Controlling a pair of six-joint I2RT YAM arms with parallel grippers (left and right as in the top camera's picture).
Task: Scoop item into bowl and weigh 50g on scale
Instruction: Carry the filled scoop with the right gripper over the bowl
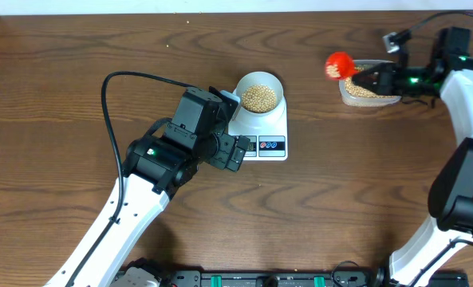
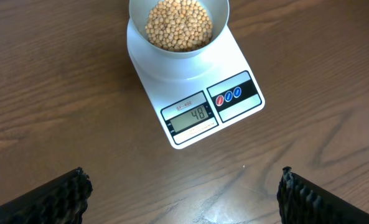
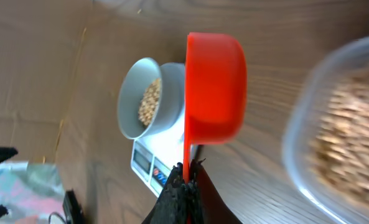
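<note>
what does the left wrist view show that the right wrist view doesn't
Only left wrist: the grey display legibly reading 48, and the open left gripper. Only right wrist: the red plastic scoop clamped in the shut right gripper, and the blurred clear plastic tub. Both: the small round white bowl of tan-yellow beans on the flat white rectangular scale.

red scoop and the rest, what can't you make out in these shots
- red scoop: right wrist view shows only its outside, contents hidden
- clear tub: blurred, cut by the right edge, right wrist view
- scale display: too small overhead
- left pincer: only fingertips, cut by bottom edge, left wrist view
</note>
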